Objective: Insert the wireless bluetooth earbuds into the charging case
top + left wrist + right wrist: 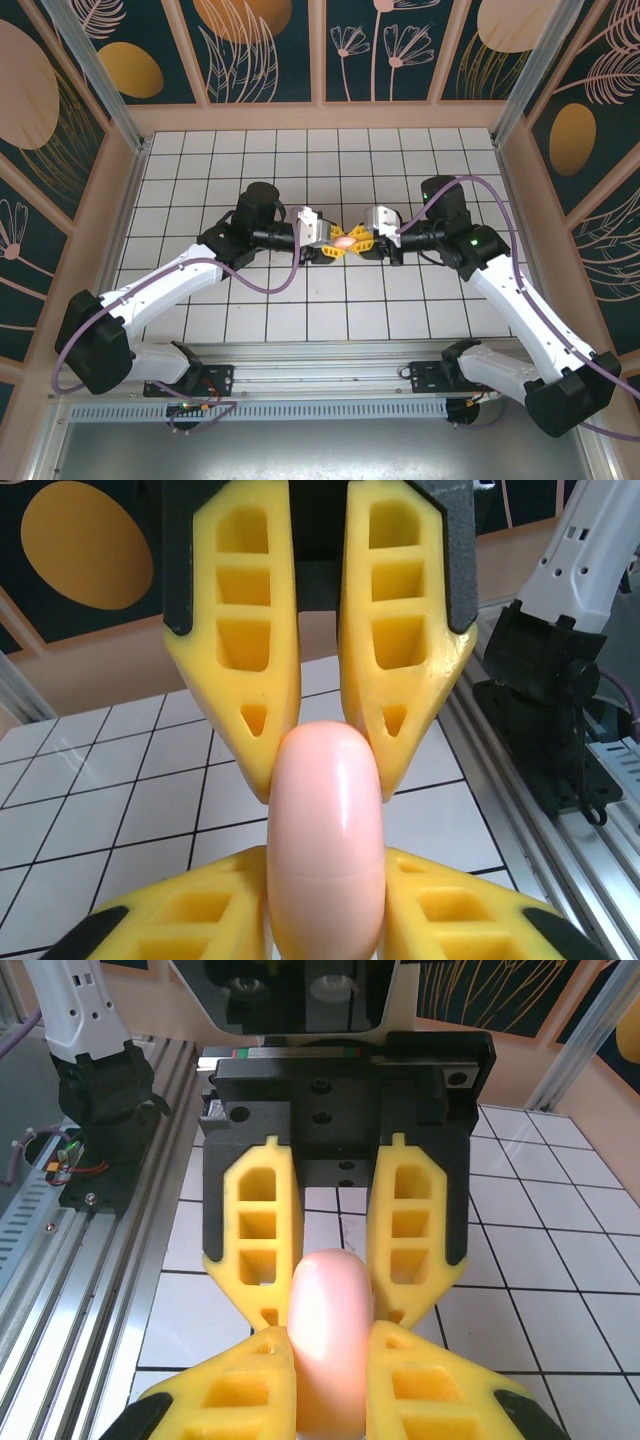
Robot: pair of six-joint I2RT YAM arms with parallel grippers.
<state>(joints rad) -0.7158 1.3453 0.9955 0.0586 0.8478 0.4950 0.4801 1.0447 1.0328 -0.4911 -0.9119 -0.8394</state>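
As L gripper point(331, 248) & R gripper point(363, 243) clamp charging case point(346, 239) | walls point(320, 116) far

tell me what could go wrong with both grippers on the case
The charging case is smooth and rounded, pinched by the right gripper only at its end: it might squirt out. The left gripper meets the right one tip to tip, so a twist could knock fingers together.
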